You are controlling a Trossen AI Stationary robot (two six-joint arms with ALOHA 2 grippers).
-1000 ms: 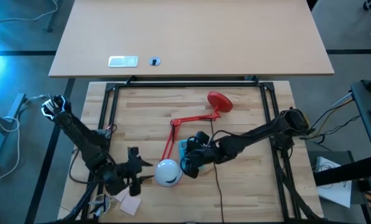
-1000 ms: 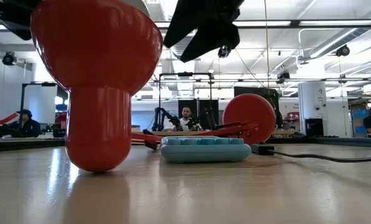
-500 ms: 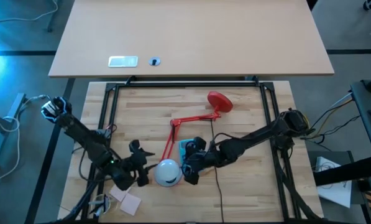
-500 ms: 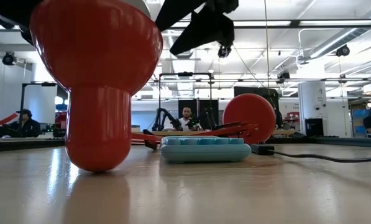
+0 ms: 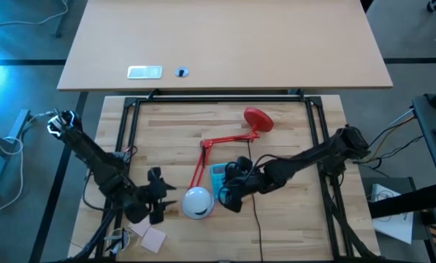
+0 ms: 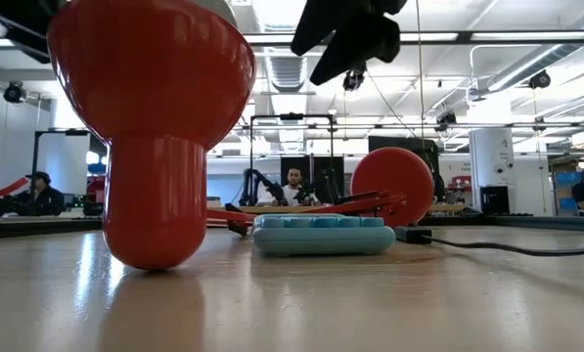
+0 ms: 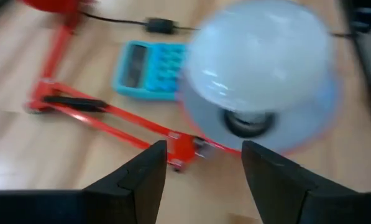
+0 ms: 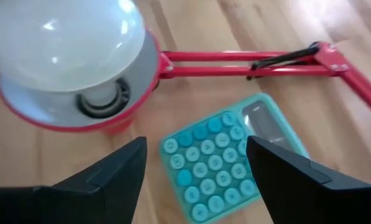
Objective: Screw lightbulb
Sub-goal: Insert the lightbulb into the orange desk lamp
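A red desk lamp lies on the wooden table. Its round shade (image 5: 197, 202) stands on its narrow red neck (image 6: 155, 235), white inside facing up. A socket (image 8: 101, 99) sits deep in the shade with something pale in it; whether that is the lightbulb I cannot tell. No lightbulb shows elsewhere. My left gripper (image 5: 159, 199) is open just left of the shade, which shows at the upper right of its wrist view (image 7: 260, 68). My right gripper (image 5: 229, 193) is open just right of the shade, raised above the table (image 6: 355, 34).
A blue calculator (image 5: 219, 175) lies right of the shade, under my right gripper, with a black cable (image 5: 257, 212) running to the near edge. The lamp's red arm (image 5: 203, 157) and round base (image 5: 258, 118) lie farther back. Paper pads (image 5: 150, 235) sit near left. People sit in the room beyond.
My right gripper has drawn back a little toward the table's right, away from the shade, staying open. My left gripper went in toward the shade and then came back to the left. The shade has kept still.
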